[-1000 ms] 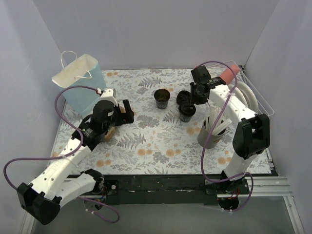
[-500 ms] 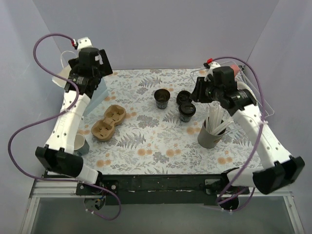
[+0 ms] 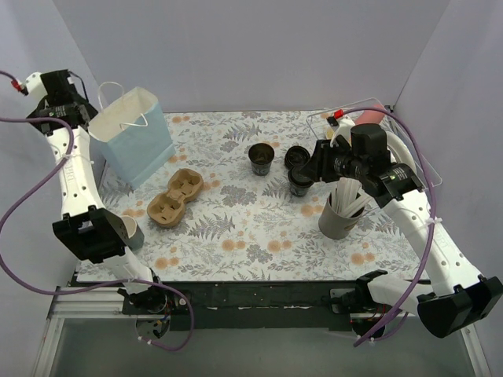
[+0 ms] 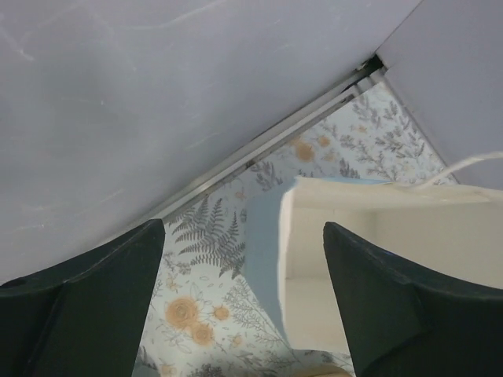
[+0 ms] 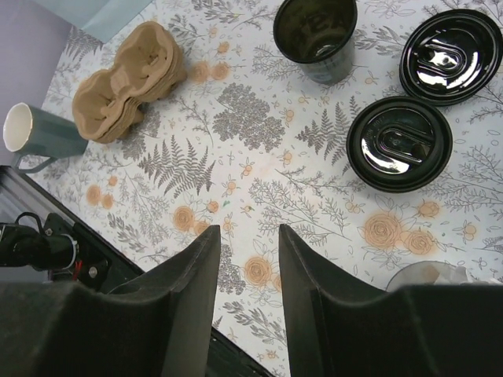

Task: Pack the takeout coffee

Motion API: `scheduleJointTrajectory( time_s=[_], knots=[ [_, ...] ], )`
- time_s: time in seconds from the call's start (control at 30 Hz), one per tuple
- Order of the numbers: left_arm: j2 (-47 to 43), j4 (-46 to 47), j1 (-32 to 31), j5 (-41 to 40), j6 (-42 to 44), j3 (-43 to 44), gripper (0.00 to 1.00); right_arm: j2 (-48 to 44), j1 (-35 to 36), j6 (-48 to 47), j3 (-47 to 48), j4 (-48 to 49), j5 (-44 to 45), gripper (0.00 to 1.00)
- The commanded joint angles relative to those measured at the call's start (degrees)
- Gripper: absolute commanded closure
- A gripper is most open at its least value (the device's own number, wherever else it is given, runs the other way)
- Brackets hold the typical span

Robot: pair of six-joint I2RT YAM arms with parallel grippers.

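Observation:
Two takeout coffee cups stand mid-table. One black cup is open point(image 3: 261, 157) point(image 5: 316, 35); its loose lid point(image 3: 297, 155) point(image 5: 450, 43) lies on the table beside it. The other cup is lidded point(image 3: 299, 183) point(image 5: 399, 143). My right gripper point(image 3: 310, 165) point(image 5: 249, 232) hovers above the table just near of these cups, open, with only the floral cloth between its fingers. My left gripper point(image 3: 75, 106) point(image 4: 244, 228) is raised at the far left, open and holding nothing. It looks down on the open top of the blue paper bag point(image 3: 134, 137) point(image 4: 377, 259).
A brown cardboard cup carrier point(image 3: 175, 196) point(image 5: 126, 78) lies left of centre. A grey mug point(image 3: 130, 232) point(image 5: 39, 133) stands near the left front. A grey holder with white utensils point(image 3: 339, 214) stands under the right arm. A wire rack point(image 3: 413, 161) is at the right wall.
The left arm left the carrier on the table and swung up and back to the far left beside the bag. The right gripper drew back from the cups, its jaws a little wider.

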Motion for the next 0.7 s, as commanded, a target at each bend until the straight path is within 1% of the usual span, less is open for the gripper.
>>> scheduleJointTrajectory(
  time_s=[0.0,0.07,0.2,0.3,0.4,0.47,0.53,0.67],
  knots=[
    [-4.08,2.31,1.92,10.51,-2.45,-6.97,0.20,-0.86,0.27,-0.84,0.63,2.84,-3.41,0.56],
    [-4.52,5.72,1.84,13.06,-2.36,-10.65,0.21,-0.86,0.36,-0.75,0.98,2.75,-3.58,0.56],
    [-5.23,10.75,1.84,15.88,-1.13,-14.45,0.16,-1.65,0.45,-0.58,0.54,2.84,-3.50,0.56],
    [-4.35,11.02,1.92,16.59,-0.96,-13.75,0.14,-2.44,0.53,-0.31,-0.86,3.45,-3.23,0.55],
    [-2.42,8.83,1.92,14.49,-1.92,-13.05,0.15,-2.61,0.62,-0.40,-2.00,3.89,-3.23,0.55],
    [-1.36,6.73,2.01,11.24,-2.53,-12.69,0.19,-2.44,0.62,-0.84,-2.44,3.81,-3.23,0.55],
    [-1.80,7.06,1.92,10.70,-2.62,-14.00,0.22,-2.44,0.62,-1.10,-2.62,3.81,-3.32,0.55],
    [-3.03,8.73,1.92,11.23,-2.10,-15.07,0.37,-2.44,0.62,-1.45,-2.97,4.51,-3.32,0.55]
  ],
)
